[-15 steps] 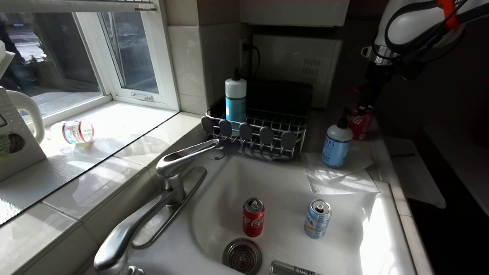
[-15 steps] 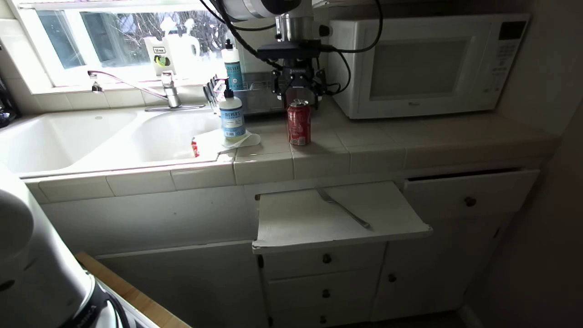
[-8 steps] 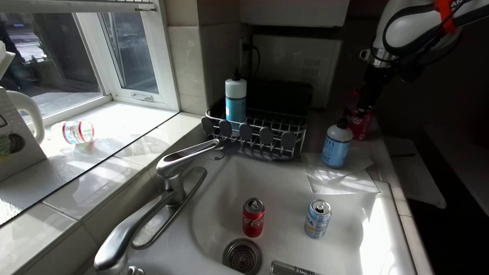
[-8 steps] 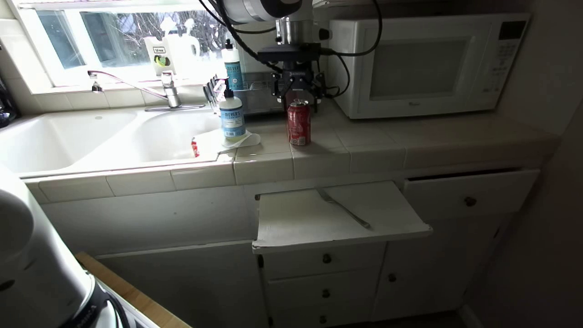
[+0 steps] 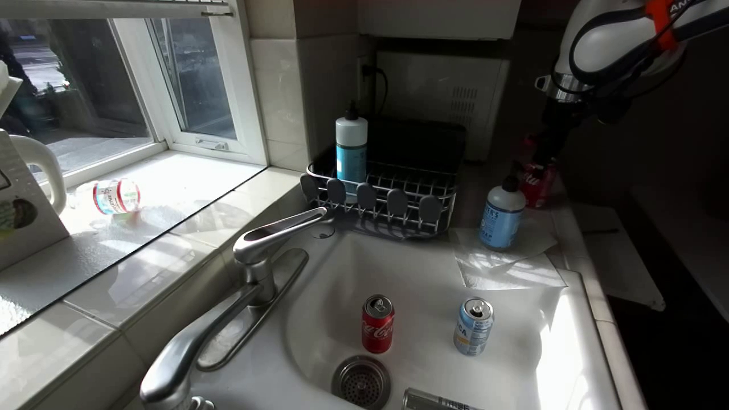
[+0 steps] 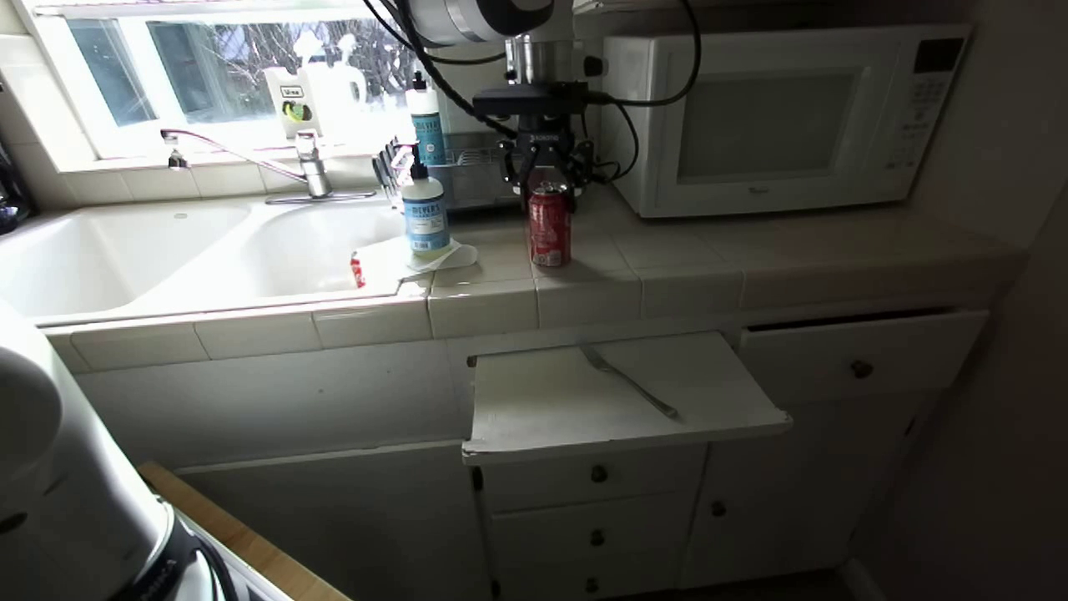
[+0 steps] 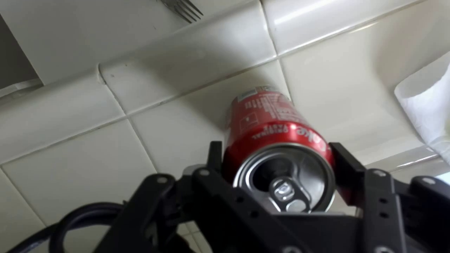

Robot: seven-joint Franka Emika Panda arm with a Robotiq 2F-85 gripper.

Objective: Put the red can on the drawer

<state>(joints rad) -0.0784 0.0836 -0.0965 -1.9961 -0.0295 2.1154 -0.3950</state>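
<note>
The red can (image 6: 550,238) stands upright on the tiled counter near its front edge. It also shows in an exterior view (image 5: 536,191), partly behind the soap bottle, and in the wrist view (image 7: 263,112), with its opened top towards the camera. My gripper (image 6: 551,202) points down over the can. In the wrist view the gripper (image 7: 276,153) has one finger against each side of the can's upper part, closing on it. The drawer (image 6: 534,409) is a white pulled-out board below the counter, in front of the can, with a fork (image 6: 634,386) on it.
A blue-and-white soap bottle (image 5: 501,219) stands beside the can on paper (image 5: 507,273). A dish rack (image 5: 393,199) is behind. A microwave (image 6: 776,125) stands right of the gripper. The sink holds another red can (image 5: 377,330) and a silver-blue can (image 5: 474,327). Another drawer (image 6: 909,355) is slightly open.
The gripper has come down a little and its fingers are closing on the red can. The can has shifted slightly to the right in an exterior view. Nothing else has moved.
</note>
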